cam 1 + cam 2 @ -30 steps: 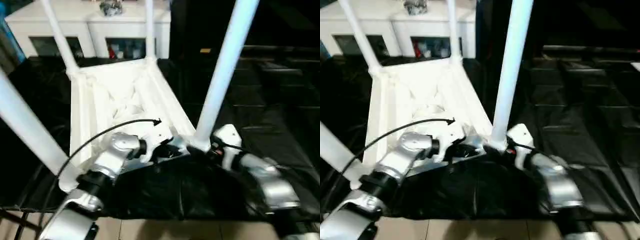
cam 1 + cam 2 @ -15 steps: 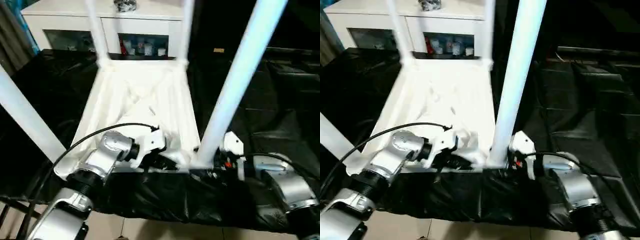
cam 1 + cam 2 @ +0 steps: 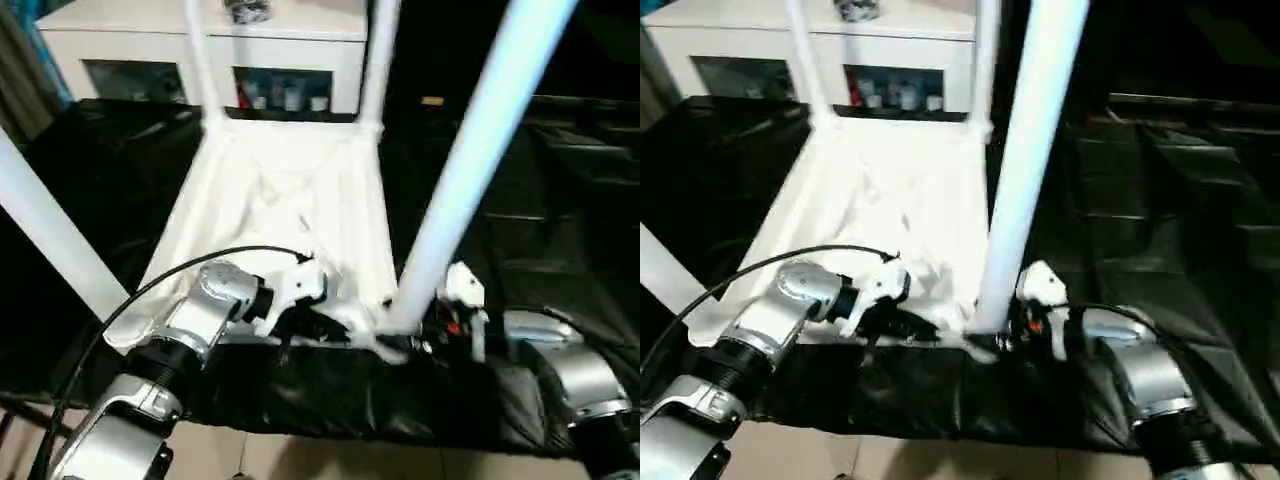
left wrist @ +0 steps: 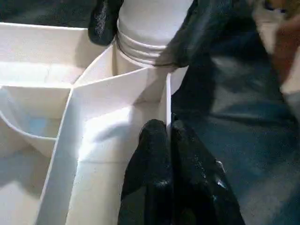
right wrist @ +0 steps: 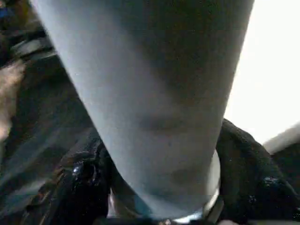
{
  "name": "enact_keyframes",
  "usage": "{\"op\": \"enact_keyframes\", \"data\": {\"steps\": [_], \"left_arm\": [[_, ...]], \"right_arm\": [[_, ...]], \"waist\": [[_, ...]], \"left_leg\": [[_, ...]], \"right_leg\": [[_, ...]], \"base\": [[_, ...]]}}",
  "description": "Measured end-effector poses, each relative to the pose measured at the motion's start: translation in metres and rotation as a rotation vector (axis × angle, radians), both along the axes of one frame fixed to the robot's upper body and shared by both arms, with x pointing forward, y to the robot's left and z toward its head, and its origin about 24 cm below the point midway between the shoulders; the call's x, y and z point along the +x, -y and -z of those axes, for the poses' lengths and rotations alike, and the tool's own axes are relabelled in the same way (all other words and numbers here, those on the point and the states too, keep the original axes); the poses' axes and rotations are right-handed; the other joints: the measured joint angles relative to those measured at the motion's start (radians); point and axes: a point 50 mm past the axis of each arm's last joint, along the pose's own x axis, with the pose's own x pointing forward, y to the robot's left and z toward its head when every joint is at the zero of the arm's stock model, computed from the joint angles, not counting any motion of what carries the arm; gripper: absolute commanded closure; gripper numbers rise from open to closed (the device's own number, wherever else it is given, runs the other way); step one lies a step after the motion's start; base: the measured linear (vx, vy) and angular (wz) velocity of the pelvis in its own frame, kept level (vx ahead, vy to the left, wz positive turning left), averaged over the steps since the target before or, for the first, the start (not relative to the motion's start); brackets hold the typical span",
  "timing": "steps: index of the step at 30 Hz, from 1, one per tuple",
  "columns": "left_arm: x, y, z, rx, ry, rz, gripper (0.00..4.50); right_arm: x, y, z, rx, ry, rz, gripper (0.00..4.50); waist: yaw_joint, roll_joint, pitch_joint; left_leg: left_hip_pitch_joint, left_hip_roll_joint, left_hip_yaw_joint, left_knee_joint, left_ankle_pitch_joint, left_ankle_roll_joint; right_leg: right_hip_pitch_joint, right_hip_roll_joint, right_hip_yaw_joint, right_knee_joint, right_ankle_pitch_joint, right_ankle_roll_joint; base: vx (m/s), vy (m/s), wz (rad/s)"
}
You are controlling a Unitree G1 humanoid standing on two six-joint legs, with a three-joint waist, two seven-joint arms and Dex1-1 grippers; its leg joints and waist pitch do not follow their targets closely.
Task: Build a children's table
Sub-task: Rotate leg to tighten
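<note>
We judge the build nearly done: the small white plastic table lies upside down with four tubular legs up, our left gripper pinching its near rim, our right gripper clasping the nearest leg at its socket.

It looks like a lived-in room at home: at 12 o'clock stands a low white cabinet with glass doors, small colourful bottles and jars behind the panes, while crinkled black plastic sheeting covers the surroundings above a strip of pale tiled floor.
</note>
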Motion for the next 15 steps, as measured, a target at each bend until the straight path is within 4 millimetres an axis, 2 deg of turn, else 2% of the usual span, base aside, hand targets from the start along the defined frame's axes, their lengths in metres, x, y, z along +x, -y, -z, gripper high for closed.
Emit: {"op": "enact_keyframes", "data": {"steps": [3,9,13,15], "left_arm": [[0.005,0.008,0.001,-0.003,0.012,-0.098,4.5],[0.011,0.03,0.005,-0.015,0.069,-0.303,4.5],[0.014,0.035,0.005,-0.002,0.119,-0.358,4.5],[0.014,0.035,0.005,-0.002,0.124,-0.366,4.5]], "right_arm": [[0.006,-0.002,0.004,0.008,0.033,0.162,1.8],[0.026,-0.016,0.012,0.023,0.08,0.531,1.81],[0.035,-0.028,0.012,0.011,0.106,0.656,1.81],[0.035,-0.032,0.012,0.007,0.125,0.682,1.25]], "waist": [[-0.013,0.002,-0.001],[-0.022,0.008,-0.005],[-0.031,0.009,-0.006],[-0.033,0.009,-0.006]], "left_leg": [[0.002,0.0,0.0,0.0,0.0,0.0],[0.005,-0.001,0.0,-0.001,0.0,0.0],[0.006,-0.001,-0.002,-0.002,0.0,0.0],[0.005,-0.001,-0.002,-0.002,0.0,0.0]], "right_leg": [[0.003,0.0,0.001,-0.001,-0.002,0.004],[0.004,0.0,0.001,-0.002,-0.004,0.006],[0.004,0.0,0.0,-0.002,-0.004,0.007],[0.004,0.0,0.0,-0.002,-0.004,0.007]], "base": [[0.0,0.0,0.0],[0.0,0.0,0.0],[0.0,0.0,0.0],[0.0,0.0,0.0]]}}
